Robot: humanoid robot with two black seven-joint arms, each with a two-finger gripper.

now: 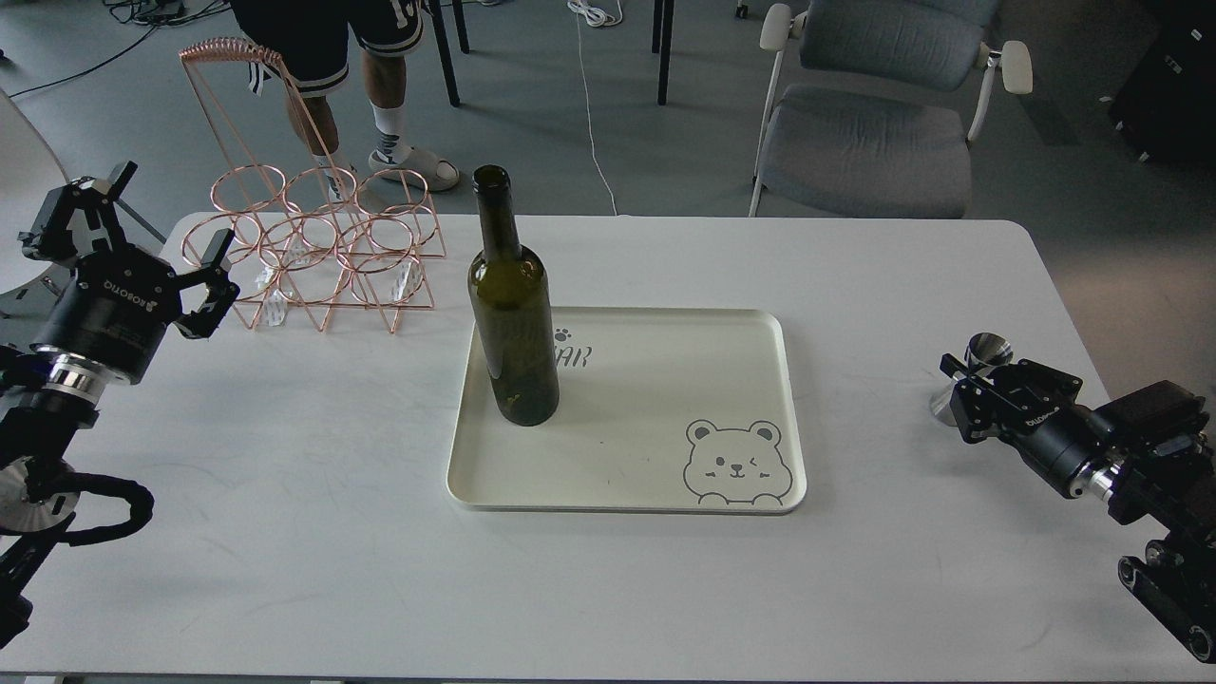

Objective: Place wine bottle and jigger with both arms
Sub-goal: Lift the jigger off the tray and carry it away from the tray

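The wine bottle (511,313) stands upright on the left part of the cream tray (741,328), with nothing touching it. The jigger (971,372) is at the table's right side, slightly tilted, its lower cone at or just above the tabletop. My right gripper (971,394) is closed around the jigger's waist from the right. My left gripper (142,242) is open and empty, raised over the table's far left corner, beside the wire rack and far from the bottle.
A copper wire bottle rack (318,256) stands at the back left of the white table (285,532). A bear is printed on the tray's front right corner (733,463). A grey chair (869,123) and a person's legs (380,104) are behind the table.
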